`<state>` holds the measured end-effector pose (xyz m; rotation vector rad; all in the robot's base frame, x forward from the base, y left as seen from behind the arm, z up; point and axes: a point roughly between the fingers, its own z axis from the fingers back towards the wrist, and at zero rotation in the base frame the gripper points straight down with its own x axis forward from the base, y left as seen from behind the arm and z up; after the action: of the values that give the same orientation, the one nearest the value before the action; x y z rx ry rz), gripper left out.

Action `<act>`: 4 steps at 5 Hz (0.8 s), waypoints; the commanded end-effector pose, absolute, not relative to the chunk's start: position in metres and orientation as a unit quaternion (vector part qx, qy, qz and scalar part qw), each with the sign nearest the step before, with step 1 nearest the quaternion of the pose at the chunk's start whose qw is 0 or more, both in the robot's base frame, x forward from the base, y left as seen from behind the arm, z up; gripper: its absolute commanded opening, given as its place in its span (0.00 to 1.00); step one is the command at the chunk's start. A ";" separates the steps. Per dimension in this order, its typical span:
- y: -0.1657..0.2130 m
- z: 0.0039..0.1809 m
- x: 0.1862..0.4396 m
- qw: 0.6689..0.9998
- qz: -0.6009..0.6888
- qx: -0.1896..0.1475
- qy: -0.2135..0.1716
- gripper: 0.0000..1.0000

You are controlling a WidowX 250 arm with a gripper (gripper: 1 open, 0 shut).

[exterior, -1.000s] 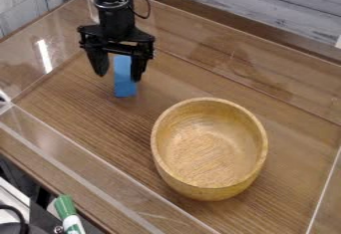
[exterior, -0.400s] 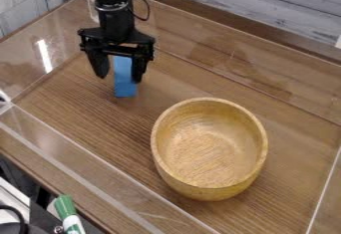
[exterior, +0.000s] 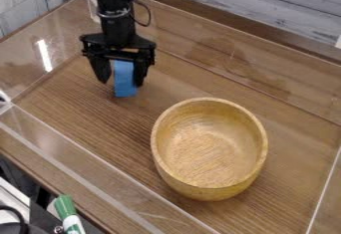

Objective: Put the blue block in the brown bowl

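I start with the brown wood-grain worktop (exterior: 253, 74), ringed by clear plastic walls whose near edge runs across the bottom left; the open floor between those walls is wide, so I have room to swing toward the lower right without grazing anything. The wide round light-brown wooden bowl (exterior: 209, 147) sits empty in that lower-right area, well apart from the arm, its thick rim the only edge I judge worth clearing on a carry. The black claw (exterior: 120, 76) now sits slightly lower than it did a second ago, pointing straight down, jaws spread wide and not yet gripping, one finger on each side of the small bright blue rectangular block (exterior: 124, 78). The block stands on the worktop at upper left, between the fingers, seemingly unmoved. I read that small drop as the approach finishing: the next thing I need is to squeeze, then lift high enough to pass over the bowl's rim. The grasp is still ahead of me.
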<state>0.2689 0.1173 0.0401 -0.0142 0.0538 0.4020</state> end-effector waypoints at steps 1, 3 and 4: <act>0.121 0.049 0.280 0.980 0.199 0.000 0.000 1.00; 0.120 0.043 0.281 0.980 0.200 0.002 0.004 0.00; 0.120 0.051 0.276 0.981 0.195 0.009 0.004 0.00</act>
<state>0.2693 0.1181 0.0328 0.0019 0.0666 0.4003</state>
